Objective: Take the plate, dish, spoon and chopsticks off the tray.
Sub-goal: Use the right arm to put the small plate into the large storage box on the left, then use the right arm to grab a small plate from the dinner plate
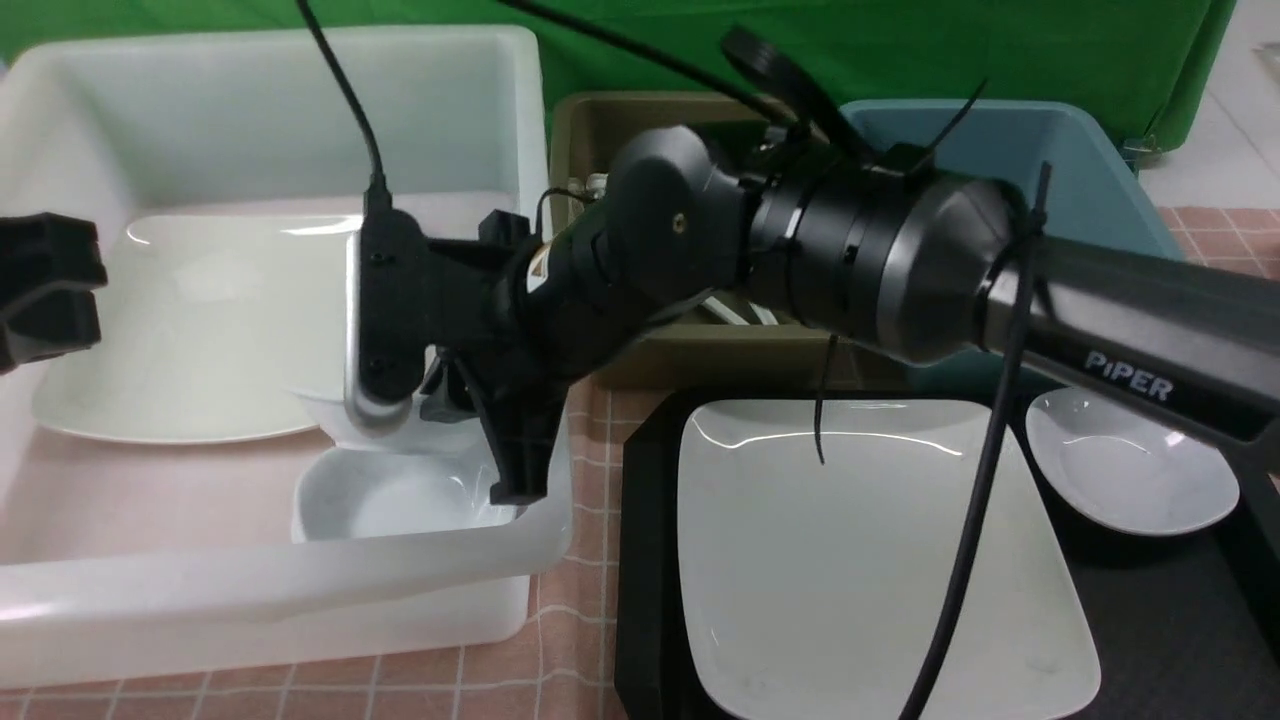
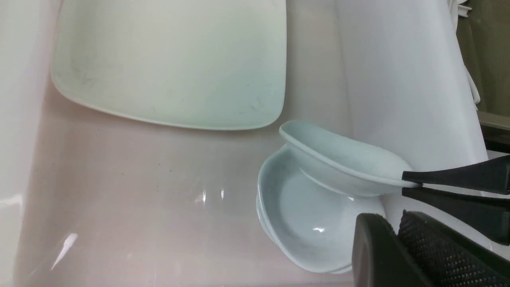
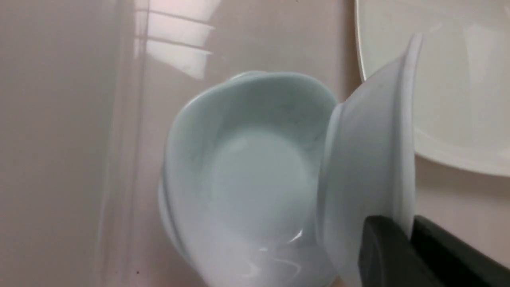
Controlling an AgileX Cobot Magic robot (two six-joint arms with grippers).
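Three tubs stand left of and behind the tray (image 1: 1180, 620). The white tub (image 1: 250, 590) on the left is the largest, and an olive tub (image 1: 720, 360) and a blue tub (image 1: 1080, 170) sit behind. The white tub's near-left floor lies bare. A strip of pink checked cloth (image 1: 590, 520) separates its wall from the tray's rim, and the right arm crosses above both.

Inside the white tub a second plate (image 1: 200, 330) lies flat toward the back. A stack of small dishes (image 2: 303, 215) sits near the right wall. The right gripper (image 3: 394, 229) is clamped on the rim of the held dish (image 2: 342, 153), which tilts steeply over the stack; whether they touch I cannot tell. The left gripper (image 2: 392, 229) hovers nearby, jaws pressed together on nothing.

The plate (image 1: 870, 560), glossy and square with rounded corners, fills the black tray's left side. A tray dish (image 1: 1130, 470), round and shallow, lies just beside the plate's far right corner.
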